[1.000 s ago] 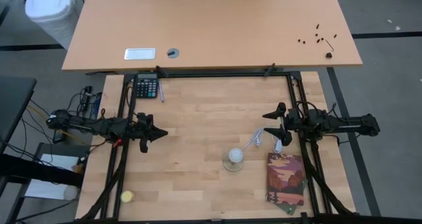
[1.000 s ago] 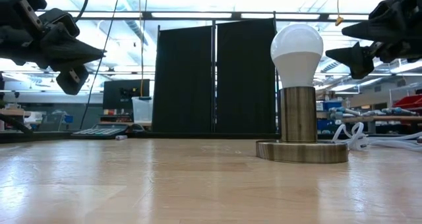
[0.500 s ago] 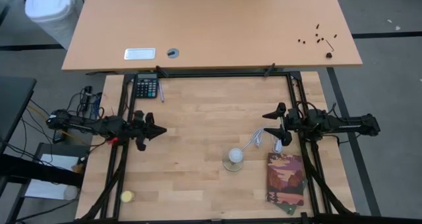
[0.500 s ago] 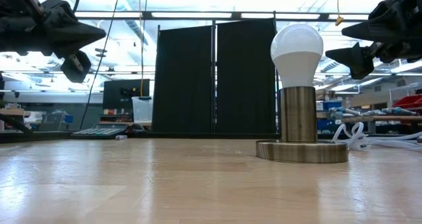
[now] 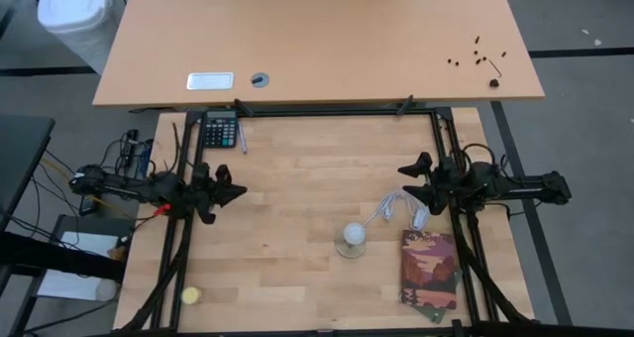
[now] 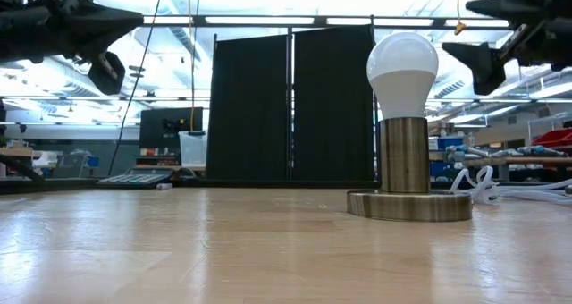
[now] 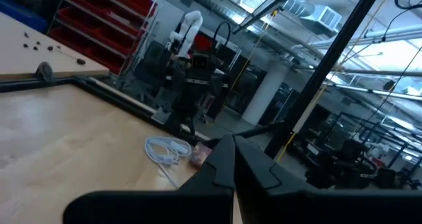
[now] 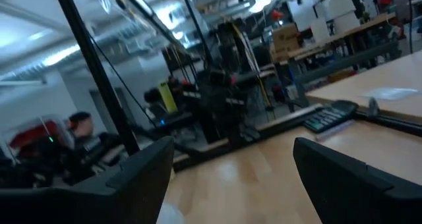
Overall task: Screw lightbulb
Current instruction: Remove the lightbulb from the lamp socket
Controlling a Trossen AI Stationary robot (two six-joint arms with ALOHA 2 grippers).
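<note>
At the bench's (image 5: 297,178) 9 o'clock edge the left gripper (image 5: 236,191) hangs above the wood, its jaws pressed together with nothing between them. A yellow ball (image 5: 190,295) lies near 7 o'clock. Toward 5 o'clock the lightbulb (image 5: 354,234) stands upright in the round socket disc (image 6: 408,205), a white cord (image 5: 396,206) coiled just beside it. At 3 o'clock the right gripper (image 5: 408,181) hovers, jaws spread wide and empty, well apart from the bulb.

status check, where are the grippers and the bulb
Left gripper shut, empty, at table's left edge. Right gripper open, empty, at right edge. Bulb upright in socket, untouched. Cable beside socket, nothing blocking.
</note>
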